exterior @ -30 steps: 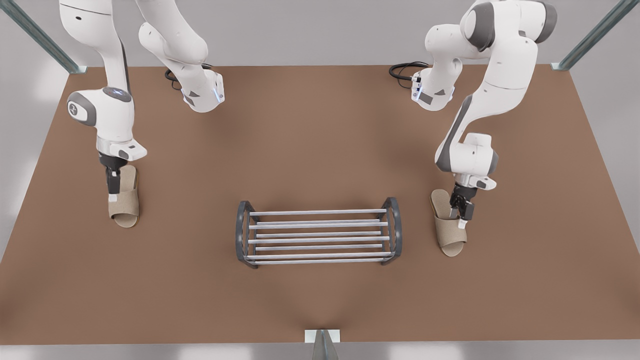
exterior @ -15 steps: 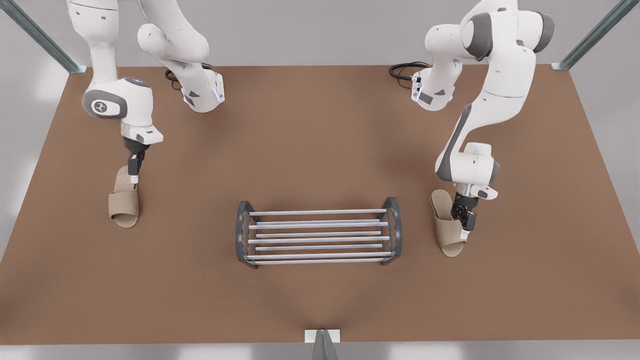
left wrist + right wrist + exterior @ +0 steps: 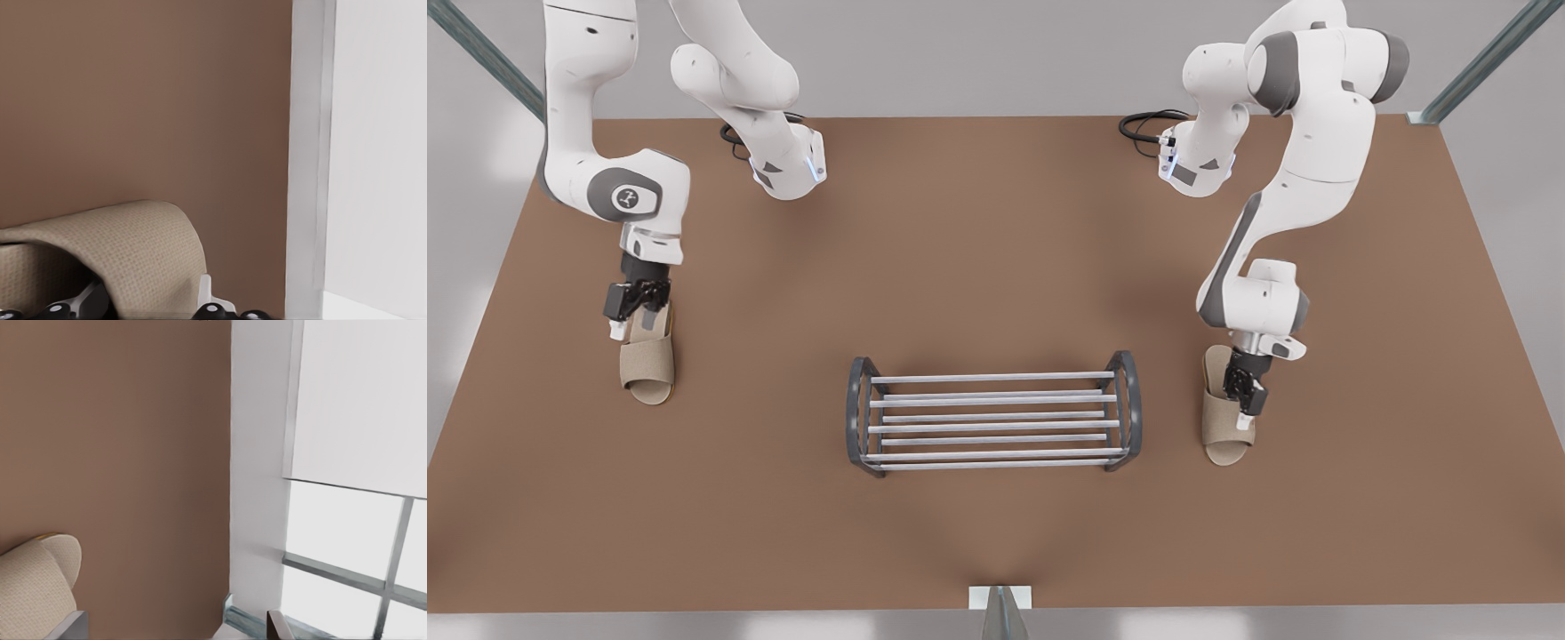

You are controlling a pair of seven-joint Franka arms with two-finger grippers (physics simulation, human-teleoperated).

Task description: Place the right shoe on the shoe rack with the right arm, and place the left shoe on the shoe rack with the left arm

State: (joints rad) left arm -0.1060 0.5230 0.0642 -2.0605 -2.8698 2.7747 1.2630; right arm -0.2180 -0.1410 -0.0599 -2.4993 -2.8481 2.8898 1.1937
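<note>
Left claw (image 3: 1246, 397), clamping left slipper's (image 3: 1224, 436) strap, has straightened it for lifting; open right claw (image 3: 639, 318) has turned above right slipper (image 3: 647, 369)

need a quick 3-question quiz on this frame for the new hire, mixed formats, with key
1. True or false: a slipper already lies on the rack.
2. The left gripper, at the front view's right, is: A) open, away from any slipper; B) closed on the strap of its slipper; C) resting on the rack.
3. Fill in: the right gripper, over the heel end of the other slipper, has its fingers ____.

Key: 1 false; 2 B; 3 open.
</note>
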